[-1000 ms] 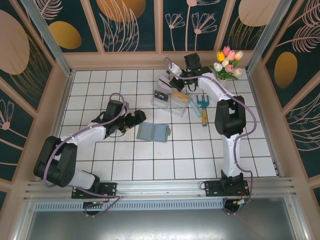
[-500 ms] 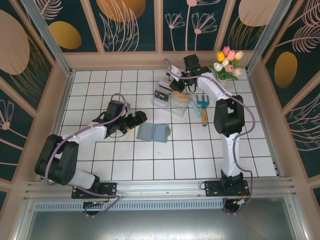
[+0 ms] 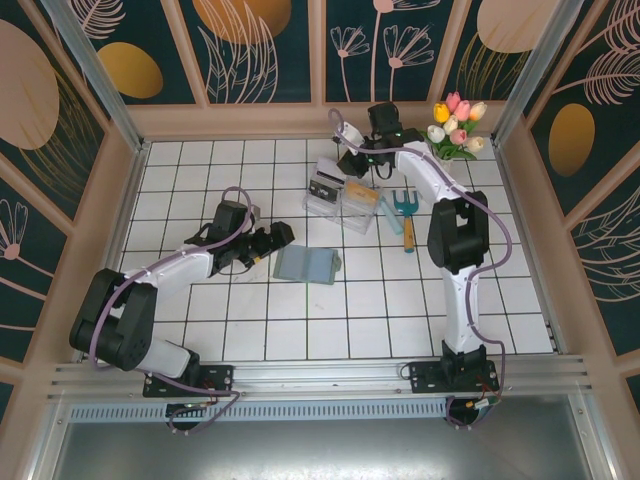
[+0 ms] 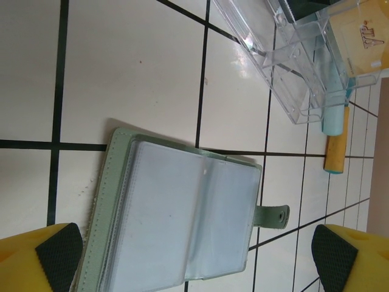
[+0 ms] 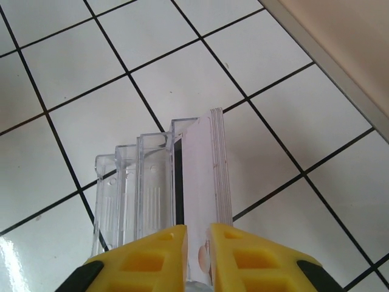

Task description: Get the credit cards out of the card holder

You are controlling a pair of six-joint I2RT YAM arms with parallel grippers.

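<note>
Left pincer (image 4: 196, 250) wide over card holder (image 4: 176, 213); right pincer (image 5: 197, 240) narrow above credit cards (image 5: 203, 164), grip unclear

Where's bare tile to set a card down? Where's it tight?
Free: the near tiles between the open grey-green soft card holder and the arm bases; the far-left tiles beyond the left gripper. Crowded: far right, where the clear plastic compartment tray, orange-handled teal garden fork and tulip bunch sit close.
</note>
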